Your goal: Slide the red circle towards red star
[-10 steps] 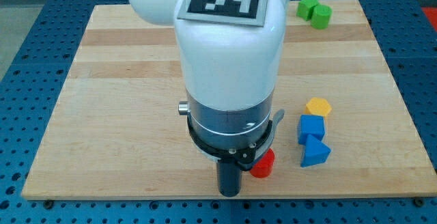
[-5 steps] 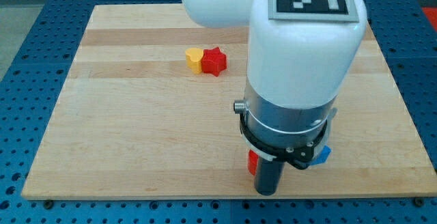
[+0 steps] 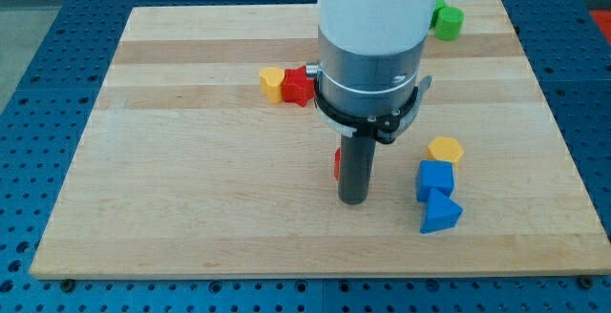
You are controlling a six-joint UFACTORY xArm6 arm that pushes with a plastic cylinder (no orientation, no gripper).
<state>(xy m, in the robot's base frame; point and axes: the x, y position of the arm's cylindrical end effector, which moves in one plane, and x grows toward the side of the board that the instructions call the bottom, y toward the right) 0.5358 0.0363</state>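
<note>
Wooden board (image 3: pixel 191 208) is seen lying on a blue perforated table (image 3: pixel 38 55). No claw is fitted, so nothing is gripped; the arm (image 3: pixel 377 27) ends in a dark rod whose lower end, my tip (image 3: pixel 354 200), is set down on the board near its middle, towards the view's bottom. The red circle (image 3: pixel 338 164) is mostly hidden behind the rod, with only a sliver shown at the rod's left edge, touching it or just beside it; which cannot be told. The red star (image 3: pixel 299 86) is placed up and to the view's left, touching a yellow block (image 3: pixel 273 83) on its left. To the view's right of my tip, 1 yellow hexagon (image 3: pixel 445 149) and 2 blue blocks (image 3: pixel 436 195) are grouped together. 2 green blocks are seen near the board's top edge, one partly hidden by the arm.
</note>
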